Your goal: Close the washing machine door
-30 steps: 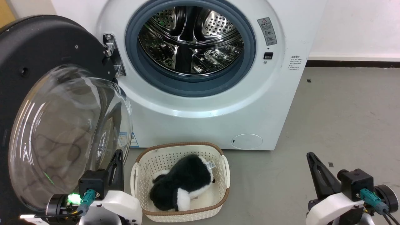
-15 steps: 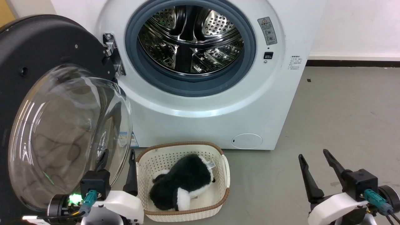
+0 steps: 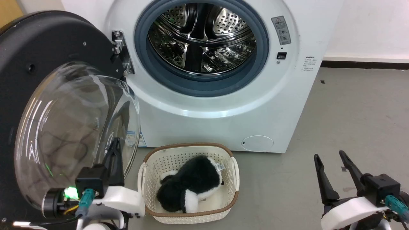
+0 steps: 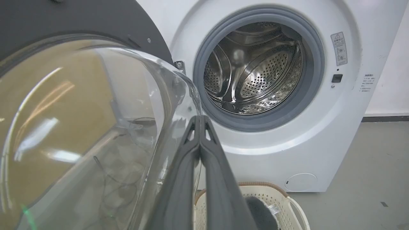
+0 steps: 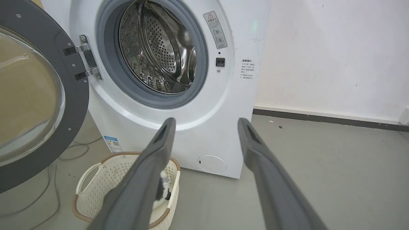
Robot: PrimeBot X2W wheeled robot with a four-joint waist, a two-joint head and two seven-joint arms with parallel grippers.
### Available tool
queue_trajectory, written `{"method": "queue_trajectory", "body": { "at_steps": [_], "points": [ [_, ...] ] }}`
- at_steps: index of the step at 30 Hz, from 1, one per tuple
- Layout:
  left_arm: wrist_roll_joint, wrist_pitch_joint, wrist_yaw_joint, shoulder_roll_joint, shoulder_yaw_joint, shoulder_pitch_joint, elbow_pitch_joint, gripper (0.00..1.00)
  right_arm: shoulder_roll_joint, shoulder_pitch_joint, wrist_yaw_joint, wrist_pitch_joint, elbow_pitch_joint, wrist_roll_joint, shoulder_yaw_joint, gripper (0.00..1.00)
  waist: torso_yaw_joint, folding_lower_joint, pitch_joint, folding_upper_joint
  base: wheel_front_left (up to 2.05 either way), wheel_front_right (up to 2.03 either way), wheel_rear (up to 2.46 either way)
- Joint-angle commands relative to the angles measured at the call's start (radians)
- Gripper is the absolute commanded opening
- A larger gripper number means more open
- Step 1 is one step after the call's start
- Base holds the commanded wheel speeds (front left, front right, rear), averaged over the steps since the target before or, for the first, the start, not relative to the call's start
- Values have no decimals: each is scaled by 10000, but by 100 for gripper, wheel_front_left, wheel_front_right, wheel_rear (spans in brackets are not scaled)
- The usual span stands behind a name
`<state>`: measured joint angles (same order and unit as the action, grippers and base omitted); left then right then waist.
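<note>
The washing machine door stands swung wide open at the left, its black rim facing me and its clear glass bowl bulging toward me. The white washing machine shows its steel drum inside a grey gasket. My left gripper is shut with nothing in it, its fingers pointing up beside the bowl's lower right edge; in the left wrist view its tips sit just right of the glass. My right gripper is open over the floor at the lower right, far from the door.
A cream basket holding a black and white plush toy sits on the floor in front of the machine, between my arms. Bare grey floor spreads to the right. A cable lies under the door.
My left gripper opened half a second ago and has shut again. My right gripper went from shut to open. The head camera has shifted slightly.
</note>
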<state>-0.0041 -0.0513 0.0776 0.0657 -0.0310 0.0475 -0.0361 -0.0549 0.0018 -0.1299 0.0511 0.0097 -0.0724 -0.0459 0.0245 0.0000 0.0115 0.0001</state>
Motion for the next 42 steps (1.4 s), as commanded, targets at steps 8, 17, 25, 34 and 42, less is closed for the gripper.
{"method": "queue_trajectory", "body": {
  "at_steps": [8, 17, 25, 34, 42],
  "points": [
    [-377, -286, 111, 118, 387, 723, -1044, 0, 14, -9, -2, 295, 95, -350, -236, 100, 375, 0, 75, -1, 0, 0, 0],
    [-1400, -474, -280, -37, 1285, 1529, -1734, 0, 18, -65, -3, 482, 181, -580, -473, 100, 911, 0, 161, -1, 0, 0, 0],
    [-2578, -641, -716, -122, 2359, 2292, -2019, 0, 21, -82, -3, 648, 308, -790, -699, 100, 1496, 0, 262, -1, 0, 0, 0],
    [-3631, -721, -944, 161, 3262, 3049, -2097, 0, 24, -96, -4, 836, 521, -986, -989, 100, 2179, 0, 375, -1, 0, 0, 0],
    [-5063, -283, -736, 477, 4169, 3697, -1705, 0, 27, -107, -5, 1003, 731, -1160, -1214, 100, 2724, 0, 453, -1, 0, 0, 0]
  ]
}}
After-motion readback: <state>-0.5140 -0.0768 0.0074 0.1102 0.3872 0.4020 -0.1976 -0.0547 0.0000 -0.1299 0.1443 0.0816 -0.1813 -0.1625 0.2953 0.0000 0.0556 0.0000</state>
